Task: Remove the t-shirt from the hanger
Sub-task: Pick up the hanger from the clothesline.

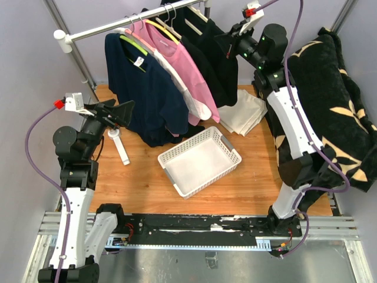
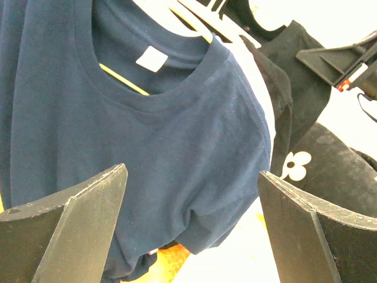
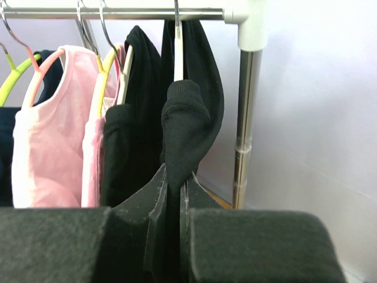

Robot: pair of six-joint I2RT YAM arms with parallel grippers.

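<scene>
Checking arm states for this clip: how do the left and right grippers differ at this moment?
The left gripper is open, jaws wide apart; the right gripper is shut on a black garment. The left gripper holds nothing and faces the navy t-shirt; the right gripper sits at the opposite end of the clothes rail. Both point at hanging clothes.

Noted navy t-shirt (image 1: 147, 100) with white neck label (image 2: 152, 59) on yellow-green hanger (image 2: 122, 80). Recorded white shirt (image 1: 200, 109), pink top (image 1: 182, 62) and plain black garment (image 1: 215, 56) on silver rail (image 1: 118, 25). Logged white basket (image 1: 200, 160) on orange-brown wood-grain bench (image 1: 129, 183); cream folded cloth (image 1: 244, 115); black blanket (image 1: 336, 100) bearing cream leaf pattern.
</scene>
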